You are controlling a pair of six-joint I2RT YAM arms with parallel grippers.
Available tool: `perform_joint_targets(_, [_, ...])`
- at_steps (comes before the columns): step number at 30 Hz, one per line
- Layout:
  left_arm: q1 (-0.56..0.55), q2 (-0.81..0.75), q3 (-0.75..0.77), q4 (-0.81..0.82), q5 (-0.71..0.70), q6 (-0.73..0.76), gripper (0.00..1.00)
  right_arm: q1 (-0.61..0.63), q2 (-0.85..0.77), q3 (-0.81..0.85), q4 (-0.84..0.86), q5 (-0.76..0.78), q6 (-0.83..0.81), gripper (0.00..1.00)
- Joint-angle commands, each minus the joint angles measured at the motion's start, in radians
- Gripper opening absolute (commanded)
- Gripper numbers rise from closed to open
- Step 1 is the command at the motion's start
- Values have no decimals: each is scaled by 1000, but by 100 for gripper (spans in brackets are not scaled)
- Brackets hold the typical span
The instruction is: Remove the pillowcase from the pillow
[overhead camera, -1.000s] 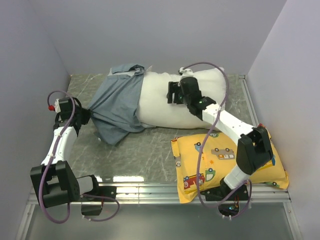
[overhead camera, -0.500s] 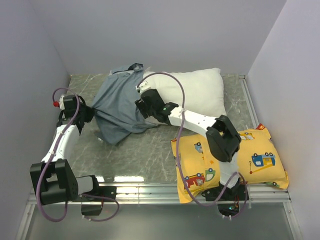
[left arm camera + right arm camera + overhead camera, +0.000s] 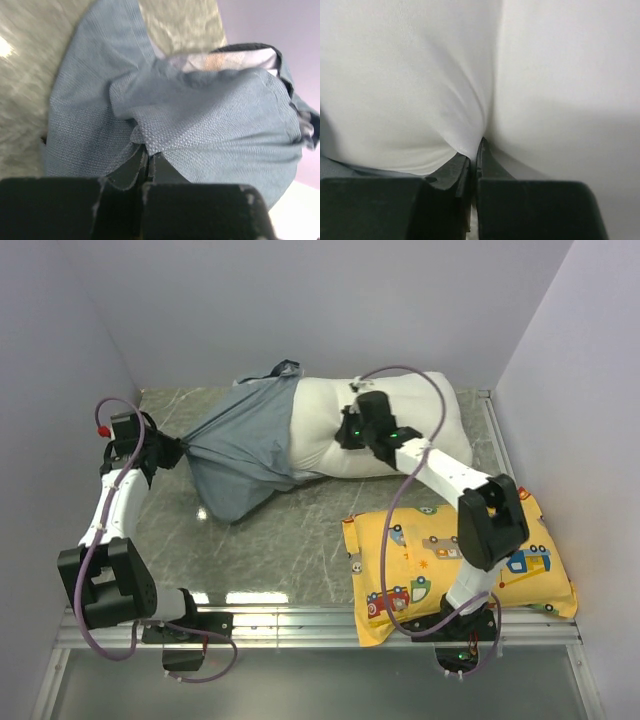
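Looking down from above, the soft blue-grey cloth pillowcase (image 3: 240, 445) covers only the left end of the plump white rectangular pillow (image 3: 318, 435). The pillow lies across the far side of the grey marbled worktop (image 3: 290, 530), its long axis running left to right. The left gripper (image 3: 168, 452) is clamped on the bunched end of the pillowcase, out to the left of the pillow. The right gripper (image 3: 348, 432) sits on the pillow's bare middle, just right of the cover's mouth. The cover thus points leftward along the pillow's axis, so the left arm is best placed to draw it off while the right pins the pillow. A yellow vehicle-print pillow (image 3: 530, 585) lies apart at the near right.

From the left wrist, the jaws are closed tight on a fold of pillowcase (image 3: 210, 115), which spreads away ahead.

From the right wrist, the jaws are pinched together on a pucker of the white pillow (image 3: 420, 75).
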Motion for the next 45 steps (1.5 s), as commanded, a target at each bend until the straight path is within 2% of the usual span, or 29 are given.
perform_joint_targets(1, [66, 25, 71, 33, -106, 21, 1, -142, -78, -60, -111, 45, 68, 0])
perform_joint_targets(4, [54, 45, 82, 83, -37, 59, 0, -141, -95, -49, -102, -32, 67, 0])
perform_joint_targets(7, [-25, 61, 152, 41, -40, 132, 9, -142, -96, -36, -99, -76, 80, 0])
perform_joint_targets(8, [-53, 58, 169, 27, -80, 169, 20, -141, -95, -20, -102, -87, 88, 0])
perform_joint_targets(10, [-128, 35, 195, 16, -97, 201, 34, -139, -93, -14, -94, -107, 94, 0])
perform_joint_targets(11, [-154, 28, 205, 5, -118, 227, 48, -139, -93, -8, -93, -115, 103, 0])
perform_joint_targets(14, [-274, 12, 243, -36, -181, 272, 68, -135, -95, 1, -90, -120, 109, 0])
perform_joint_targets(17, [-406, -8, 246, -50, -215, 291, 77, -130, -89, 12, -94, -118, 113, 0])
perform_joint_targets(18, [-487, -13, 235, -53, -248, 291, 79, -130, -86, 13, -96, -118, 114, 0])
perform_joint_targets(20, [-576, -7, 223, -47, -281, 283, 83, -118, -84, 15, -93, -110, 117, 0])
perform_joint_targets(21, [-668, 19, 223, -50, -330, 272, 85, -107, -84, 23, -94, -106, 119, 0])
perform_joint_targets(24, [-815, 71, 237, -68, -425, 255, 87, -89, -76, 41, -106, -87, 117, 0])
perform_joint_targets(25, [-840, 112, 241, -73, -477, 240, 88, -83, -75, 47, -116, -83, 114, 0])
perform_joint_targets(30, [-935, 232, 283, -96, -554, 209, 90, -60, -73, 66, -129, -70, 105, 0])
perform_joint_targets(33, [-949, 310, 320, -162, -631, 168, 83, -58, -78, 64, -136, -61, 100, 0])
perform_joint_targets(35, [-949, 329, 311, -199, -677, 133, 69, -60, -79, 67, -145, -43, 91, 0])
perform_joint_targets(37, [-948, 300, 255, -190, -703, 113, 51, -61, -84, 72, -158, -21, 82, 0])
perform_joint_targets(38, [-945, 285, 232, -185, -727, 90, 27, -63, -86, 79, -165, -2, 77, 0])
perform_joint_targets(41, [-900, 219, 153, -185, -740, 48, 1, -78, -92, 99, -185, 18, 67, 0])
perform_joint_targets(44, [-795, 142, 56, -156, -685, 15, 0, -105, -107, 109, -194, 20, 70, 0])
perform_joint_targets(45, [-721, 121, -9, -112, -654, 5, 0, -113, -118, 107, -192, 19, 71, 0])
